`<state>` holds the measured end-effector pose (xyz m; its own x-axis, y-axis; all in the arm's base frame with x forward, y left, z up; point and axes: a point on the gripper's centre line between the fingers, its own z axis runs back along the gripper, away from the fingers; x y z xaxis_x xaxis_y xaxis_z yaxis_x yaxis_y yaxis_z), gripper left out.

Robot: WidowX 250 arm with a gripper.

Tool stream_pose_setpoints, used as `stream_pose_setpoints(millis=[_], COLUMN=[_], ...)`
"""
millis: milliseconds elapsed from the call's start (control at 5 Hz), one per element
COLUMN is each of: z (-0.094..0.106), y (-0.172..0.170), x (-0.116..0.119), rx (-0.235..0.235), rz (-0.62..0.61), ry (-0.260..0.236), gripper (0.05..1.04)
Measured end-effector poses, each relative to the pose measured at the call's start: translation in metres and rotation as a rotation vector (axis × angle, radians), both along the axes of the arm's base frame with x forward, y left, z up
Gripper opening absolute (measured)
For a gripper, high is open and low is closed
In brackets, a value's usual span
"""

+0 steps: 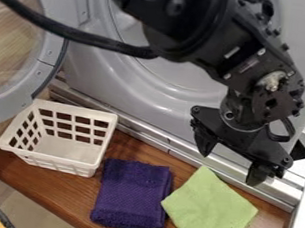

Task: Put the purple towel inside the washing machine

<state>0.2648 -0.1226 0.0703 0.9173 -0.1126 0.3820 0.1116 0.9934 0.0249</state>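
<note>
The gripper (230, 165) hangs at the right, above the metal rail and the upper right side of the green cloth. Its two fingers stand apart, pointing down, with nothing between them. A folded purple towel (132, 197) lies on the wooden board, left of the gripper and lower in the view. Behind the arm stands the grey front of the washing machine (175, 80), its round door (49, 59) swung out to the left. The arm covers much of the machine's opening.
A green cloth (208, 211) lies just right of the towel. A white slatted basket (61, 155) stands to the left on the wooden board (35, 178). Metal rails (156, 139) run along the machine's base and at the right edge.
</note>
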Motion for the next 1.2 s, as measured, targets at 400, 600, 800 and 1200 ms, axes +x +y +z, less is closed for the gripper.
stream_pose_setpoints(millis=[400, 600, 800, 1200], z=[-0.017, -0.019, -0.029, -0.089], y=[0.024, 0.047, 0.066, 0.1], x=[-0.011, -0.016, -0.013, 0.0], rx=[0.043, 0.04, -0.006, -0.004], rz=[0.052, 0.116, 0.172, 0.256], ry=[0.055, 0.064, 0.066, 0.202], gripper=[1.001, 1.0, 1.0, 1.0])
